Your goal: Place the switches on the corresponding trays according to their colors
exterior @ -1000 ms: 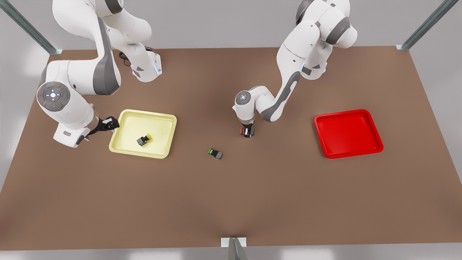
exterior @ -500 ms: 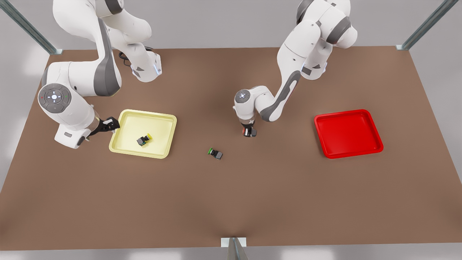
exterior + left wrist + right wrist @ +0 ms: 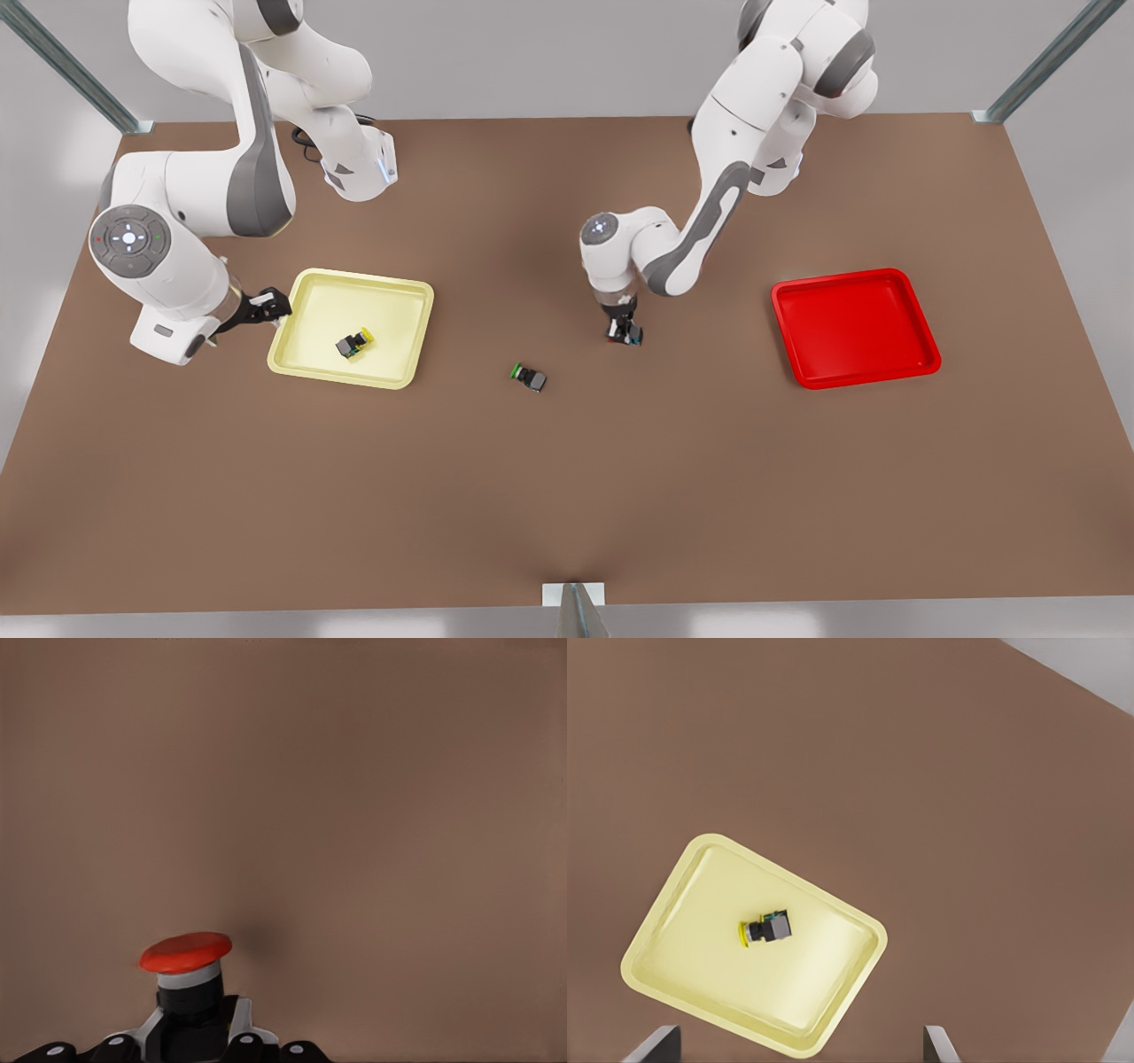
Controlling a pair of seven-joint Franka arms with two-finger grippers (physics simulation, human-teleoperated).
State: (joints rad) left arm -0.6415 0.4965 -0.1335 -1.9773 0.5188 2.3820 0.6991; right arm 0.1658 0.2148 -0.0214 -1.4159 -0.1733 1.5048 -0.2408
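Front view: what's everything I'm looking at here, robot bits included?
table: one, brown, under everything
yellow tray: one, pale yellow, front view's left
red tray: one, bright red, front view's right
yellow switch: one, yellow cap, lying in the yellow tray
green switch: one, green cap, on the table between the trays
red switch: one, red cap, held mid-table
metal struts: three, grey, table edges
left gripper: between the trays, jaws shut on the red switch
right gripper: beside the yellow tray, jaws open, idle

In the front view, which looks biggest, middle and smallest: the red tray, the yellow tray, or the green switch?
1. Red tray and yellow tray: they look about alike, so I won't rank them.
2. Green switch: far smaller.
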